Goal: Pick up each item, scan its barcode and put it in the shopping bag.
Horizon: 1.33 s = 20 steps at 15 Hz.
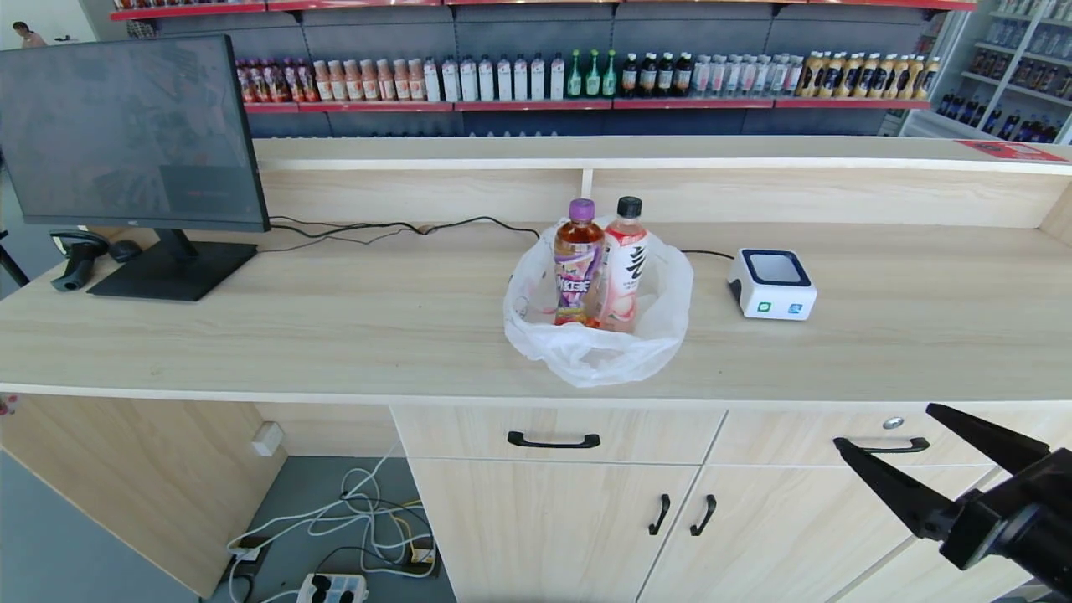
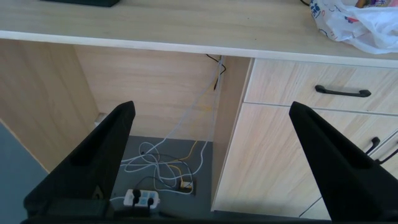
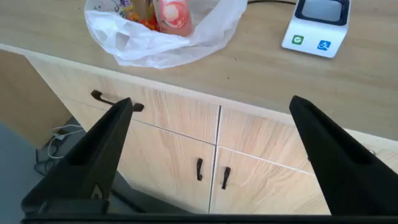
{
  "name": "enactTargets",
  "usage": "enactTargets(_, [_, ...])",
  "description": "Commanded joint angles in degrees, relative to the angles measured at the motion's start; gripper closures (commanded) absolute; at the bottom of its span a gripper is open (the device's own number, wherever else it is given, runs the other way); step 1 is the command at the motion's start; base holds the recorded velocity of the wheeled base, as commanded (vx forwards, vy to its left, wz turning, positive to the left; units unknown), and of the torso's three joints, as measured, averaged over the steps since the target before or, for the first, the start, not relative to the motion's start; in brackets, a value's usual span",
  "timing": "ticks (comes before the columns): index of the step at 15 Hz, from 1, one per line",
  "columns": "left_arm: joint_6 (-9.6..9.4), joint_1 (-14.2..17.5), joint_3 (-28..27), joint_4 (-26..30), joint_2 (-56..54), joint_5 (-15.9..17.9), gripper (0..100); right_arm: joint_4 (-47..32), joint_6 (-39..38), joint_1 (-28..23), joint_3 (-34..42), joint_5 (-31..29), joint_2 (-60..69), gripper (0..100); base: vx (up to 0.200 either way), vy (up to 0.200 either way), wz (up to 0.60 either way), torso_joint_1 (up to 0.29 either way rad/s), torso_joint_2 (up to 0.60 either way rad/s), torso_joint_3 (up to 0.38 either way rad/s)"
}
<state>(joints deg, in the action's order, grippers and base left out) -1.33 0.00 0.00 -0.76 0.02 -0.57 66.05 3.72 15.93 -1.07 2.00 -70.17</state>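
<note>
Your 2 bottles, the purple-capped plastic bottle of amber drink and the black-capped plastic bottle with the pink and white label, stand upright and touching inside the thin white plastic shopping bag. The bag sits midway along the light wooden table, nearer its front edge. The small white box scanner with the dark glass top sits near the bag, toward the table's right edge. Your right hand hangs below the front edge, fingers apart and empty. Your left hand is the same. I judge the bagging done, so keep both hands low and clear of the black drawer handles.
</note>
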Motion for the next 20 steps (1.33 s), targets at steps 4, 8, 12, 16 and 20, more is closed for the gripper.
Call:
enactTargets(4, [0.01,0.0,0.0,0.0,0.0,0.0,0,-40.7,4.9,4.8,1.1,-0.2,35.9,0,0.000,0.000,0.00,0.000,0.00,0.000])
enactTargets(8, [0.01,0.0,0.0,0.0,0.0,0.0,0,-64.5,2.6,-3.0,0.5,-0.2,60.5,0,0.000,0.000,0.00,0.000,0.00,0.000])
enactTargets(12, [-0.25,0.0,0.0,-0.1,0.0,0.0,0,-64.6,1.2,-13.7,0.4,1.5,63.0,0,0.000,0.000,0.00,0.000,0.00,0.000])
enactTargets(16, [-0.34,-0.1,0.0,-0.1,0.0,0.0,0,-62.7,-2.0,-16.3,1.1,-0.5,70.1,0,0.000,0.000,0.00,0.000,0.00,0.000])
enactTargets(20, [-0.25,0.0,0.0,-0.1,0.0,0.0,0,-66.0,-2.8,-16.2,1.0,-1.2,70.2,0,0.000,0.000,0.00,0.000,0.00,0.000])
